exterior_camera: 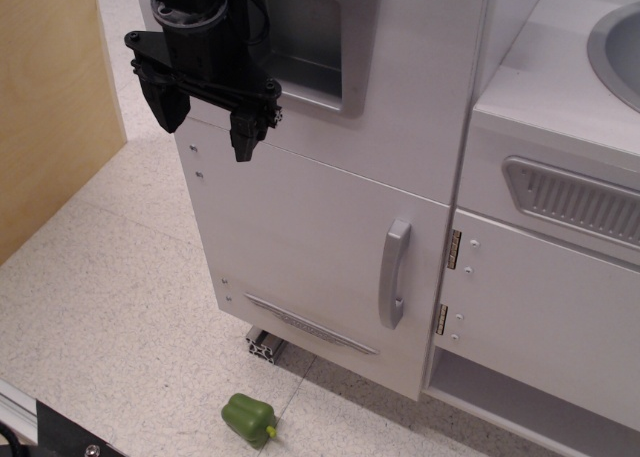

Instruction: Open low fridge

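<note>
Green pepper (pixel 249 418) below shut low fridge (pixel 310 237), silver handle (pixel 394 273).

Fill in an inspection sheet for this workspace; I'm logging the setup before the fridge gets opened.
Surface: speckled light floor, bare apart from one small item.
Job's things: low fridge door shut, flush with the panel above; its vertical silver handle sits near the right edge, untouched; slanted trim strip along the bottom.
Clutter: green toy pepper lying on the floor in front of the fridge.
Hand: black hand open, holding nothing, near the door's upper left corner, far from the handle.
Cables: black cable by the wrist.
Surroundings: dispenser niche above the door; white cabinet door with brass hinges to the right; grey sink; wooden panel at left.
</note>
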### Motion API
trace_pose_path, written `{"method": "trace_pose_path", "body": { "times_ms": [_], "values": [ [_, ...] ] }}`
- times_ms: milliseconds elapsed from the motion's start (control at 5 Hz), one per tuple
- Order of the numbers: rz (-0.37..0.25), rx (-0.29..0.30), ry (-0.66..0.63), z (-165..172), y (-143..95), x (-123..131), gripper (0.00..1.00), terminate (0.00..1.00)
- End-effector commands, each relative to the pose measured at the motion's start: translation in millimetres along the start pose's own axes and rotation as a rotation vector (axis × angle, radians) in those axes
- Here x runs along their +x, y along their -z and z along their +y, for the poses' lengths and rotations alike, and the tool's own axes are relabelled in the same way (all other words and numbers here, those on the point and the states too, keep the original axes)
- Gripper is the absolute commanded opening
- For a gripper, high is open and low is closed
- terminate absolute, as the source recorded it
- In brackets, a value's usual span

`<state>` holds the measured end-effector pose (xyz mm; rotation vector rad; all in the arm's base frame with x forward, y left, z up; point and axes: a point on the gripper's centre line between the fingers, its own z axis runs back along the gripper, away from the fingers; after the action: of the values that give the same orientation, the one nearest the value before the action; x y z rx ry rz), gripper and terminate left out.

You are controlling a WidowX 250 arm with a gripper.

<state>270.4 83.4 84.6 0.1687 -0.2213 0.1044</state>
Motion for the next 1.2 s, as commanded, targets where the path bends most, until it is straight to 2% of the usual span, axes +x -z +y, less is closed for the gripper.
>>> {"method": "trace_pose_path", "body": {
  "times_ms": [0,200,400,600,800,1000],
  "values": [
    [0.0,0.0,0.0,0,0,0,1.0,0.0],
    [-0.029,-0.04,0.109,-32,17,-12,1.0,0.0],
    [-0.028,-0.141,0.177,-62,34,-23,1.0,0.0],
    [-0.07,-0.193,0.187,-89,56,-25,1.0,0.0],
    [-0.081,-0.186,0.175,-113,72,-20,1.0,0.0],
    [-0.109,-0.166,0.141,-126,74,-11,1.0,0.0]
  ]
}}
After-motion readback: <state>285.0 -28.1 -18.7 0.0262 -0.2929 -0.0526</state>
